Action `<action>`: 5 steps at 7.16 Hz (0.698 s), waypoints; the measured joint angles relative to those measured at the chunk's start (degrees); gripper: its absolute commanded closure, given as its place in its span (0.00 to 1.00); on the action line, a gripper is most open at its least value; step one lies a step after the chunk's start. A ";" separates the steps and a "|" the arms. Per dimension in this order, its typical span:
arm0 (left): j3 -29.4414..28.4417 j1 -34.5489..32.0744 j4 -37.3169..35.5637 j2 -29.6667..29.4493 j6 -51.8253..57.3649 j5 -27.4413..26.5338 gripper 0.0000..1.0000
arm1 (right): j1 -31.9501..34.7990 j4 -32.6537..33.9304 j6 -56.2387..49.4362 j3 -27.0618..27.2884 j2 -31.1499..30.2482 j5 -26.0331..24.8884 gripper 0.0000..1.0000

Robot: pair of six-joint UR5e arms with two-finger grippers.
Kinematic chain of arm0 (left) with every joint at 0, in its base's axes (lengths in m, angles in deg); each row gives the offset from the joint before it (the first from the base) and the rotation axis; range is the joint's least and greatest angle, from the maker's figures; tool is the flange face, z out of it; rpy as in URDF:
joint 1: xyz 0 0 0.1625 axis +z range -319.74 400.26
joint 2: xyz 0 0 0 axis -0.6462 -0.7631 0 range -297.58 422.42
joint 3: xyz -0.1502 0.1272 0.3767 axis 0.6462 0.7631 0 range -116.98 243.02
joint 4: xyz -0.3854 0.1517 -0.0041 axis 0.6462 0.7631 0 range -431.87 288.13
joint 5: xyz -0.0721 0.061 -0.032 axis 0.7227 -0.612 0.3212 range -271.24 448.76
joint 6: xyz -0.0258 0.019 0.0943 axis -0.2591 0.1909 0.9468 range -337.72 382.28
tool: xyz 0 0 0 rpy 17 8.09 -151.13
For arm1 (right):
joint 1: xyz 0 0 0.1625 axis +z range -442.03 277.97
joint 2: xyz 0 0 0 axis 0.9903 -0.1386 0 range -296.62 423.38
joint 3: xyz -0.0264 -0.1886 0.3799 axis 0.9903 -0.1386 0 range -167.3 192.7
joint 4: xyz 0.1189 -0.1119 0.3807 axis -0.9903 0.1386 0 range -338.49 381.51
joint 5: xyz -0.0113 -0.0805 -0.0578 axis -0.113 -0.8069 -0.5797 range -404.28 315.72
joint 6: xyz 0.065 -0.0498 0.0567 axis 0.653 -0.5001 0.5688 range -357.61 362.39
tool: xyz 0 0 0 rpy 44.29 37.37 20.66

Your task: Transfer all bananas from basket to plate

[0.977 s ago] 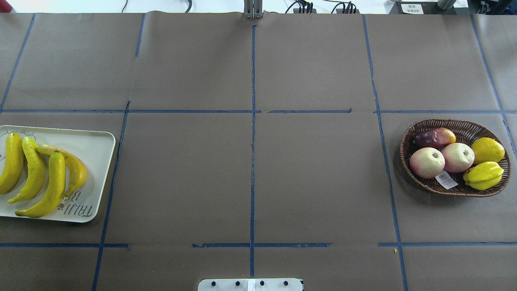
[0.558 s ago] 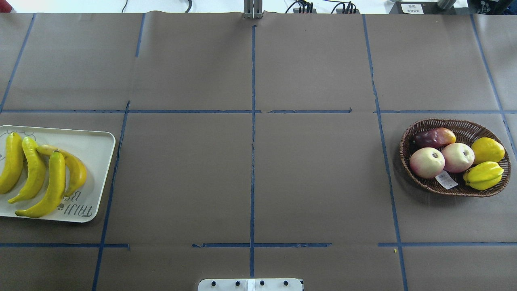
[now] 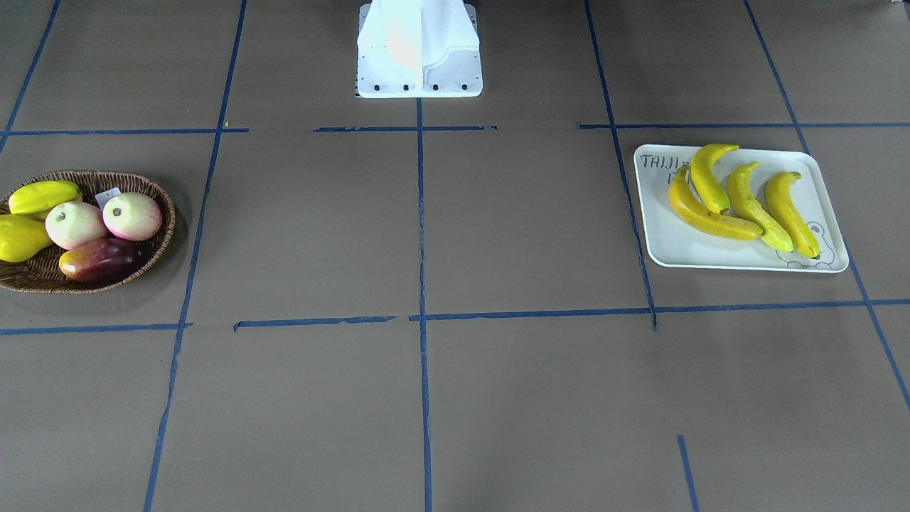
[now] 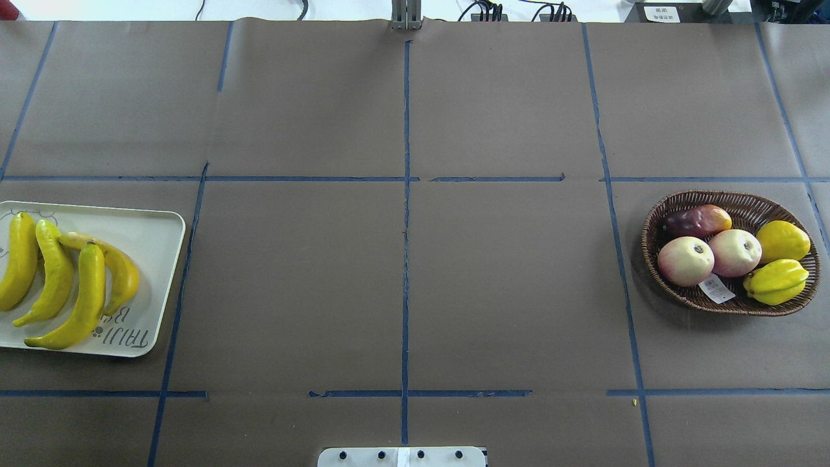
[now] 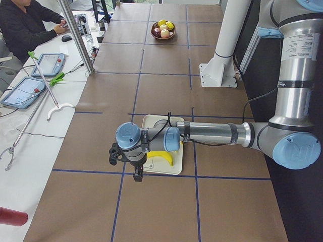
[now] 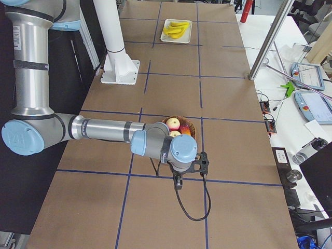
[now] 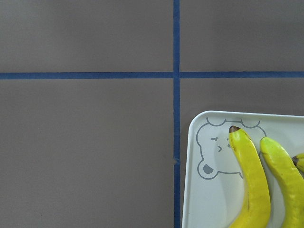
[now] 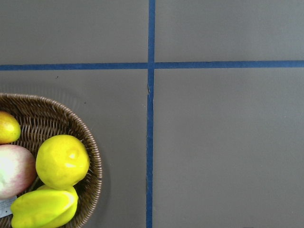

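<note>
Yellow bananas (image 4: 84,295), all four, lie on the white plate (image 4: 159,240) at the bench's left end. They sit side by side, long axes running from the robot's edge toward the far edge, one partly under its neighbour. At the right end the basket (image 4: 726,305) holds only two apples (image 4: 685,261), a mango (image 4: 697,220), a lemon-like fruit (image 4: 783,240) and a starfruit (image 4: 775,281), so I judge nothing remains to pick. The left gripper (image 5: 137,174) hangs by the plate's outer edge and the right gripper (image 6: 178,182) beside the basket. I cannot tell how wide either's fingers stand.
</note>
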 measured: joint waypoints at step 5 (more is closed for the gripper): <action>0.10 0.00 0.00 -0.60 -0.22 0.00 0.00 | 0.05 -0.03 3.11 1.35 0.19 -0.19 0.00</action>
